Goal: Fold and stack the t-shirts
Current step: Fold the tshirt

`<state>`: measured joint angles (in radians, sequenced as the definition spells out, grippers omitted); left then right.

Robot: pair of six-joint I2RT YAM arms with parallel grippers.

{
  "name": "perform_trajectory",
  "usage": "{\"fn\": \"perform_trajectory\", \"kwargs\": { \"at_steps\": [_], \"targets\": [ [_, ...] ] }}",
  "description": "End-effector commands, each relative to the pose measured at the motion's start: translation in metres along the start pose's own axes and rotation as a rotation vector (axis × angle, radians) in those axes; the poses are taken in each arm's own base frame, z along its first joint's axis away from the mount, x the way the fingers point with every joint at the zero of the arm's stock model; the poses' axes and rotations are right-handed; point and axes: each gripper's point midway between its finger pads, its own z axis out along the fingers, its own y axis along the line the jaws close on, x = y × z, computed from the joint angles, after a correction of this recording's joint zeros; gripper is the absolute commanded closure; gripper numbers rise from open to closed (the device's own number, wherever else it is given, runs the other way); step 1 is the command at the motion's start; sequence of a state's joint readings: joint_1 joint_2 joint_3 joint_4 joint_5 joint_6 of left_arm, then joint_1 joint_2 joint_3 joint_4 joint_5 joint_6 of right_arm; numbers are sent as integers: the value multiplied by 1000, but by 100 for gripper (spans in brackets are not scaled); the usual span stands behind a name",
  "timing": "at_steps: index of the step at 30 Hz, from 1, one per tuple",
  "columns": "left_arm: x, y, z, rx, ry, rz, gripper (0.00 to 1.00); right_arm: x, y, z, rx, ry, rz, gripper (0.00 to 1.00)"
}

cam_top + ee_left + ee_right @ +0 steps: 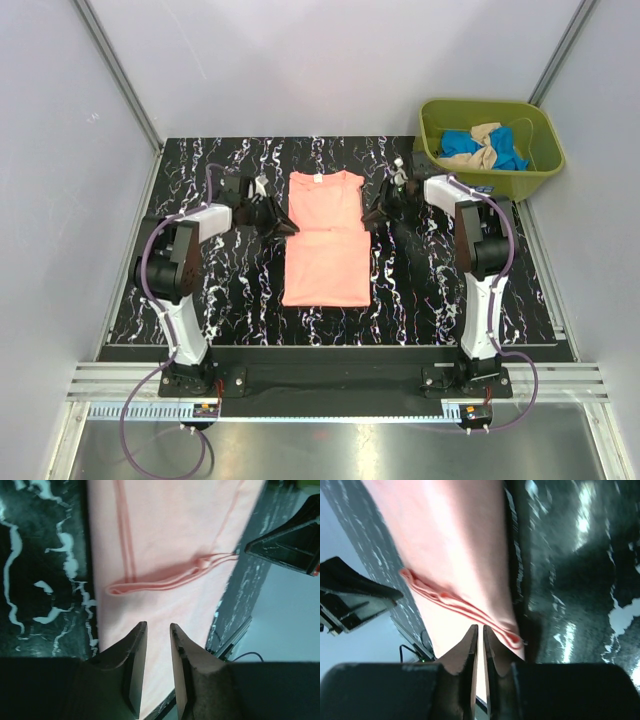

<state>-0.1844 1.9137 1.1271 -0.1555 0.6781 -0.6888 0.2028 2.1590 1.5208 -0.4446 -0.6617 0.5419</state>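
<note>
At the left side edge of a salmon-pink cloth short-sleeved t-shirt [175, 530], the left jaws stand narrowly parted: their two dark wedge-shaped fingers [131, 660] leave a slim gap, and pink cloth shows through it. No cloth can be seen held between them. Just ahead of the tips, a stitched hem edge crosses the shirt from side to side.

Opposite, at the shirt's right side edge, the right jaws are drawn almost together. Only a thin slit separates their dark fingers [462, 655], with a sliver of pink showing in it. The tips sit just beside the end of the same rumpled hem ridge, but the right wrist view does not show whether they pinch any cloth.

From above, the salmon-pink shirt [325, 240] lies flat in the middle of the black white-veined marbled tabletop [420, 290], collar towards the far side. Its sides run straight, and a crosswise fold edge lies about halfway down. Both arms reach inward to that fold line, one on each side of the shirt.

Well apart, off the tabletop's far right corner, an olive-green plastic tub [520, 180] holds a bright blue crumpled t-shirt [460, 143] with a beige-tan crumpled t-shirt [486, 150] bunched on top of it.
</note>
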Motion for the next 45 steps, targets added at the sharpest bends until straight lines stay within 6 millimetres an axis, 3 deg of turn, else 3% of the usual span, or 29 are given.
{"fn": "perform_trajectory", "kwargs": {
  "at_steps": [1,3,4,6,8,12,16,20,22,26,28,29,30,31,32,33,35,36,38,39,40,41,42,43,44,45],
  "targets": [
    [-29,-52,-20,120,-89,71,69,-39,47,-31,-44,-122,-117,85],
    [-44,-59,-11,155,-99,57,69,-45,39,-14,-39,-95,-82,84],
    [-49,-60,-6,162,-97,47,69,-56,47,-13,-51,-111,-97,84],
    [-63,-58,10,183,-98,19,70,-63,37,6,-41,-101,-74,84],
    [-75,-57,20,189,-113,2,71,-77,40,12,-51,-120,-80,85],
    [-83,-32,45,139,-106,-35,71,-91,18,35,5,-135,-66,85],
    [-81,-17,51,86,-97,-41,71,-105,-9,34,166,-191,-85,87],
    [-77,-1,53,26,-85,-27,71,-113,-36,18,345,-246,-102,87],
    [-76,-1,52,25,-79,-23,71,-118,-37,8,388,-278,-132,87],
    [-82,-20,32,17,-106,44,66,-125,-12,-6,342,-304,-192,84],
    [-86,-34,18,15,-134,80,59,-132,14,-21,320,-333,-241,80],
    [-86,-35,9,-12,-146,103,56,-129,18,-28,335,-328,-249,77],
    [-89,-52,-8,-10,-181,143,53,-126,34,-37,336,-340,-289,70],
    [-85,-47,-17,-61,-183,162,47,-128,43,-48,348,-360,-305,65],
    [-82,-47,-25,-85,-189,178,44,-117,45,-54,368,-328,-314,61],
    [-80,-60,-44,-86,-218,211,43,-109,54,-66,367,-326,-329,53],
    [-58,-45,-54,-146,-189,238,40,-82,58,-71,379,-271,-350,46],
    [-50,-50,-68,-153,-203,261,39,-60,55,-78,387,-234,-351,43],
    [-13,-24,-71,-207,-138,244,38,-29,57,-80,334,-175,-342,38],
    [1,-17,-74,-219,-121,232,37,2,48,-85,320,-132,-304,36],
    [29,-5,-78,-230,-86,197,37,17,55,-84,246,-114,-298,29],
    [47,-1,-77,-231,-58,185,37,35,55,-85,211,-92,-259,28],
    [64,4,-77,-239,-35,169,37,65,43,-88,196,-51,-220,28],
    [90,22,-75,-267,16,136,37,83,45,-88,151,-22,-198,27],
    [108,17,-75,-258,23,137,38,94,47,-85,124,-21,-179,27],
    [120,20,-75,-265,33,125,39,119,32,-87,129,4,-154,28]
  ]
}}
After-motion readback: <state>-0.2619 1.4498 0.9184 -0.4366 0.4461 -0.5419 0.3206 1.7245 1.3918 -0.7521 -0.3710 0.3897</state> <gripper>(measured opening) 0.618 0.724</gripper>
